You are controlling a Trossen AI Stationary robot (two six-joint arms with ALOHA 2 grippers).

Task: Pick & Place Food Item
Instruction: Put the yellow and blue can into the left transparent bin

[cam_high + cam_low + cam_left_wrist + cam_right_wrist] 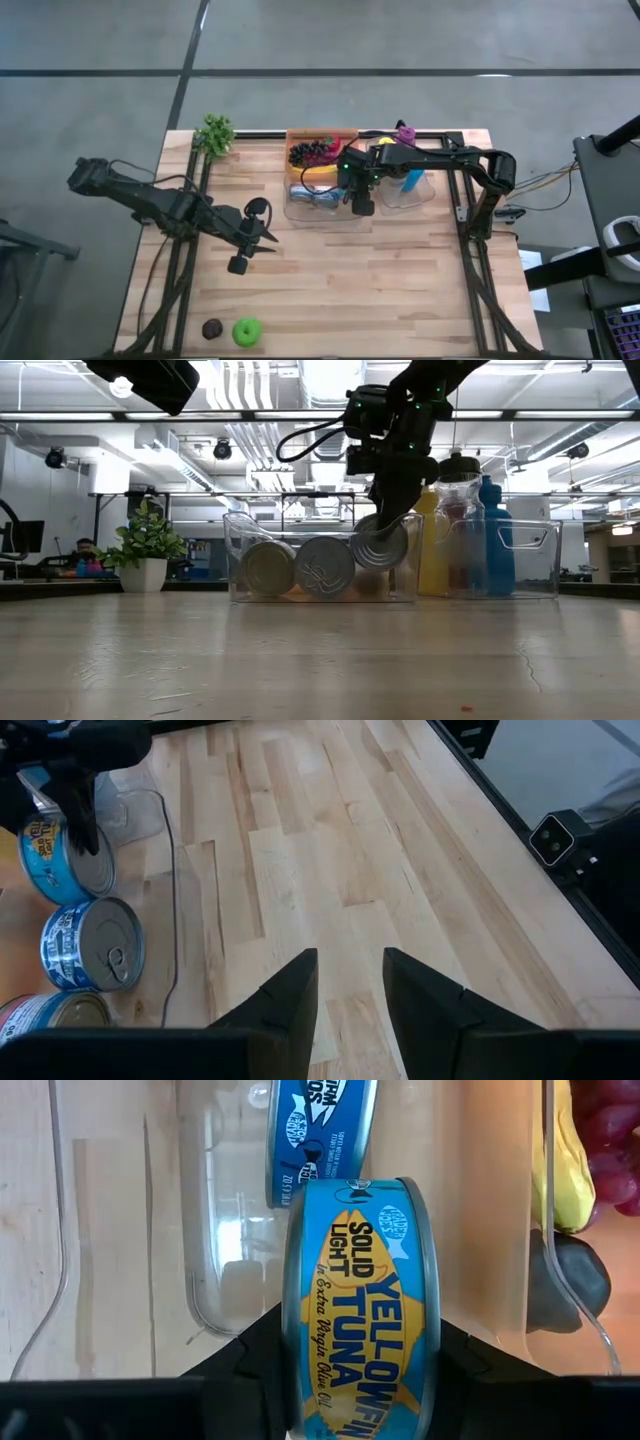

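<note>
From above, the right hand (361, 205) hangs over the clear bin (300, 214) near the table's (400, 270) far edge, just in front of the grapes (312, 152) and banana (322, 172); the left hand (262, 235) waits over the left-middle of the table, its fingers a little apart, holding nothing. A green apple (246, 332) lies at the near edge.

At table height, the right hand grips a tuna can (381, 544) by its rim, raised slightly above two cans (296, 567) lying in the bin.

The left wrist camera sees bare boards — and three cans (90, 942) off to one side.

The right wrist camera shows the blue-labelled tuna can (362, 1312) pinched between both fingers (250, 1355), over the bin.
</note>
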